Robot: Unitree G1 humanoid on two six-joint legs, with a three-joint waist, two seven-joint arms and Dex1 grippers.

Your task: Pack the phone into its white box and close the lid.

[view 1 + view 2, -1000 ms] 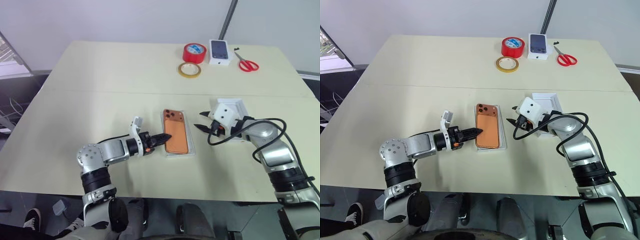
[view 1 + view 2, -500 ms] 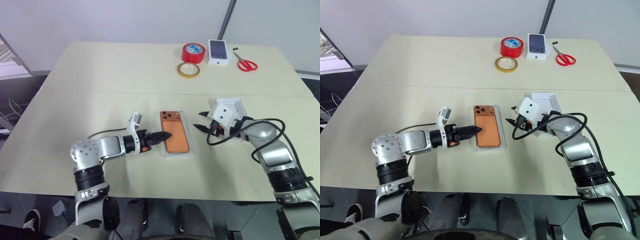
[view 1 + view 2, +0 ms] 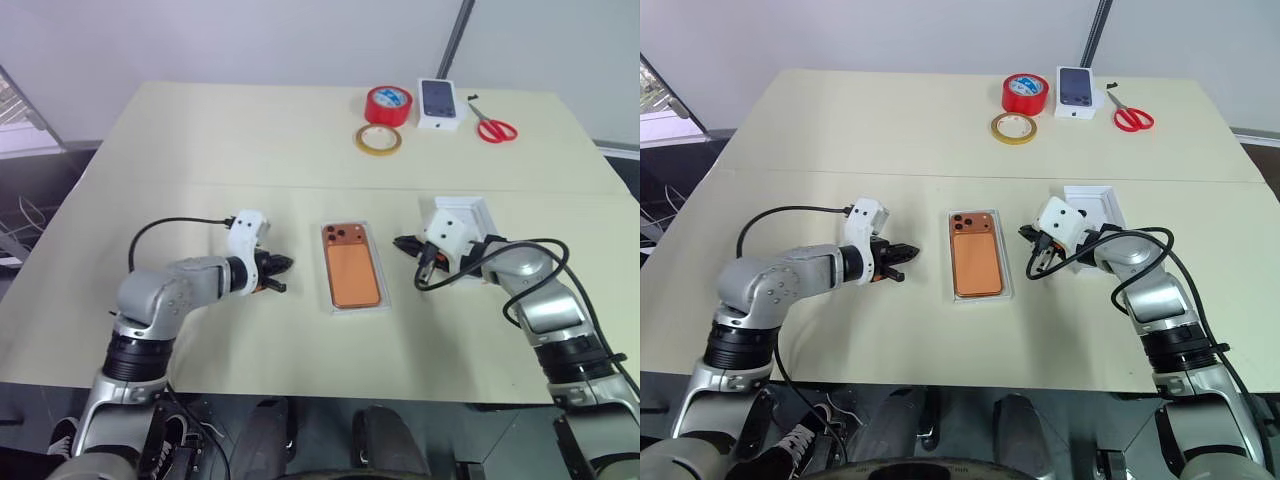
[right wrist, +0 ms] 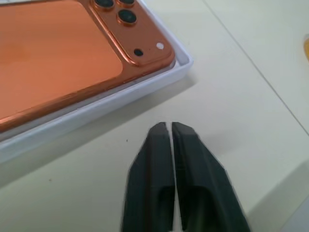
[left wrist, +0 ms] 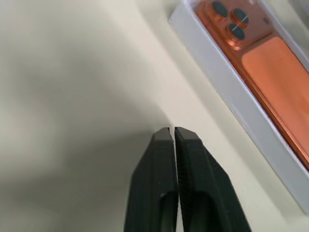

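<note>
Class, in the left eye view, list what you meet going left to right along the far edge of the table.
Yellow tape ring → red tape roll → small white box with a phone picture → red scissors.

On bench (image 3: 200, 150) — one orange phone (image 3: 355, 270), lying in one shallow white box (image 3: 381, 306). One white lid (image 3: 462, 208). Tape rolls: two — one red (image 3: 388, 104), one yellowish (image 3: 379, 139). One small white box with phone picture (image 3: 440, 104). One red-handled scissors (image 3: 493, 128). Two grippers: left (image 3: 283, 273), right (image 3: 402, 243).
</note>
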